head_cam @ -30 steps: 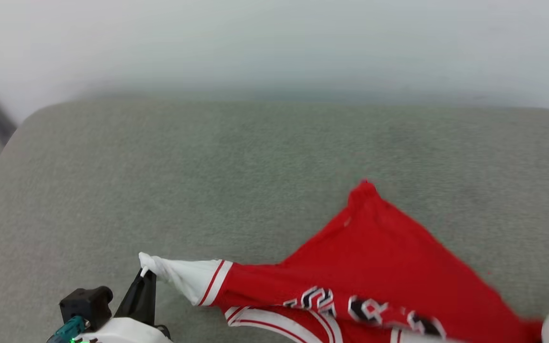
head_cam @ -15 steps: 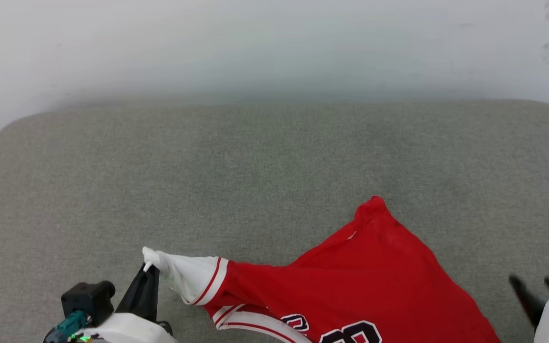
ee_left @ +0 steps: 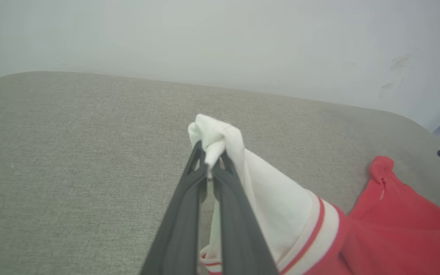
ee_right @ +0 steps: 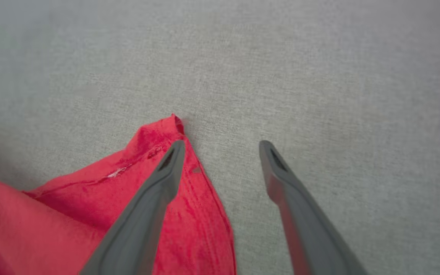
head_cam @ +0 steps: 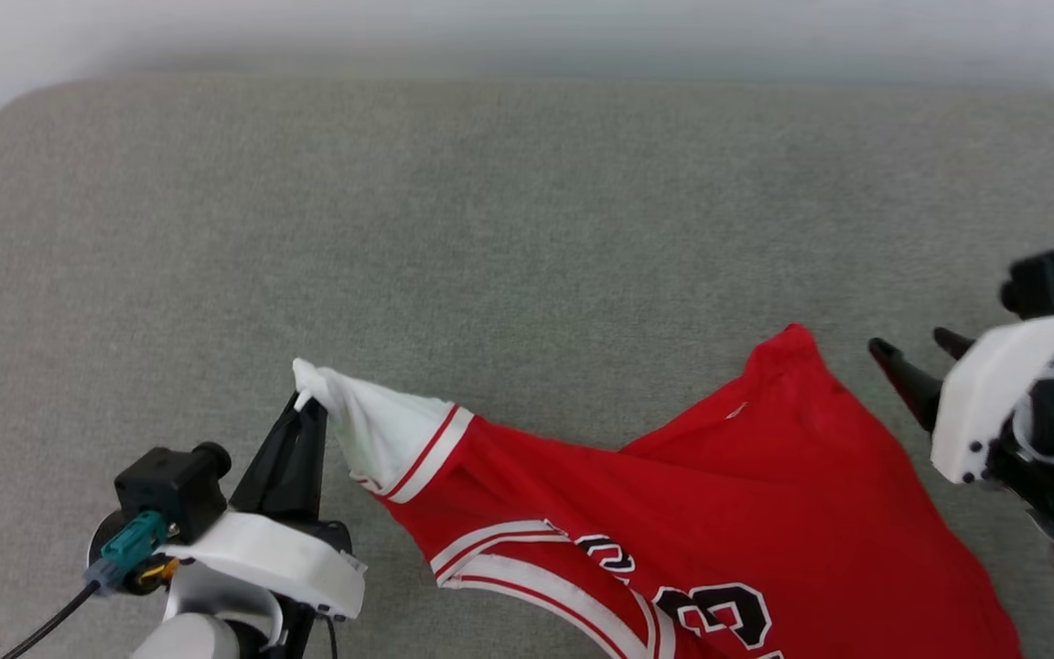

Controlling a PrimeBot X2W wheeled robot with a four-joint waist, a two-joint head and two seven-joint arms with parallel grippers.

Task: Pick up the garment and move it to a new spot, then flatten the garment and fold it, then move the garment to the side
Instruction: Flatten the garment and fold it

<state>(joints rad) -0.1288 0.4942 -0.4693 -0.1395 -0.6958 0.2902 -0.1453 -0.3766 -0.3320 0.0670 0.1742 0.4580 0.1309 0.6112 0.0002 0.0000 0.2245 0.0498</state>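
Pinching the white sleeve of the garment, the left hand sits well apart from the right hand, spread at its red corner on the grey upholstery.

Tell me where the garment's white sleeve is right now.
In the head view the white sleeve is at the lower left over the grey cushion, its tip pinched in the left gripper, with the red body trailing off to the right.

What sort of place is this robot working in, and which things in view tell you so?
Probably an indoor room, home or lab: a grey fabric cushion, sofa- or bed-like, against a plain pale wall, with a red jersey lying on it.
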